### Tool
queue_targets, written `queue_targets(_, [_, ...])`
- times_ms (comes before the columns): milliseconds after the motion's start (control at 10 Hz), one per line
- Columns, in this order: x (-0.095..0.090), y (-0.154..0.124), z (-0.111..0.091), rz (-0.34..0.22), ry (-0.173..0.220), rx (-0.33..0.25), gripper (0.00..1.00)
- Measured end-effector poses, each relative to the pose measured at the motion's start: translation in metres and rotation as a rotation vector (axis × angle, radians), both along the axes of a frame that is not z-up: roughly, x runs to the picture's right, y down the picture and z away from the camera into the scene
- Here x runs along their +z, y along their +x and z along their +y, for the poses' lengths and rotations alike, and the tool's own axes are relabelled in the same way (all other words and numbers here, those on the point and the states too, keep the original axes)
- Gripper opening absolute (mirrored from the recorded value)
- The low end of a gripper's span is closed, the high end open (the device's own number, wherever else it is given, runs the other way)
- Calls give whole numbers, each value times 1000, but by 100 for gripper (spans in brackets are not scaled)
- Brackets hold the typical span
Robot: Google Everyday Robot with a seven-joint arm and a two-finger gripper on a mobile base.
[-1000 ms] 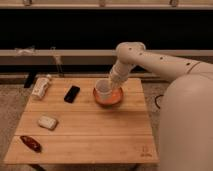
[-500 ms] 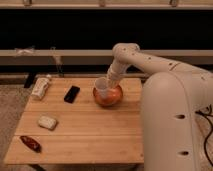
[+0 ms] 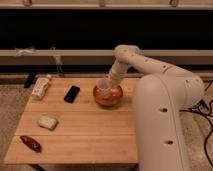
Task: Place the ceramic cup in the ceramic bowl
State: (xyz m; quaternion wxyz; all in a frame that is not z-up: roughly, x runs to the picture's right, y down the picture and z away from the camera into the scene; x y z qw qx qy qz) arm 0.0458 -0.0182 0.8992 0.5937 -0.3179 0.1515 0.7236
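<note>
The ceramic bowl [image 3: 108, 96], wide with an orange-red inside, sits on the wooden table [image 3: 85, 130] at its far right. The small white ceramic cup [image 3: 103, 86] is over the bowl's left-centre, tilted, low in or just above the bowl. My gripper [image 3: 110, 82] comes down from the white arm at the cup's right side and touches it.
A black phone [image 3: 72, 93] lies left of the bowl. A white bottle [image 3: 41, 86] lies at the far left corner. A pale block [image 3: 47, 122] and a red-brown packet [image 3: 31, 143] lie at the near left. My white arm [image 3: 160, 110] covers the table's right edge.
The arm's bulk has swung left and now bares some floor at the right side. The gripper and cup stay over the bowl.
</note>
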Motion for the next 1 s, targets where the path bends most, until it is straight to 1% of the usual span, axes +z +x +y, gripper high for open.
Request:
queue_targets(300, [-1, 7, 1, 1, -6, 15, 63])
queue_targets(600, [-19, 15, -11, -8, 26, 15, 63])
queue_targets(700, [-29, 22, -17, -7, 44, 10, 63])
queue_targets(800, [-35, 26, -22, -8, 56, 8, 63])
queue_targets(900, [-39, 30, -25, -7, 65, 9, 63])
queue_targets(1000, [-38, 32, -23, -5, 62, 9, 63])
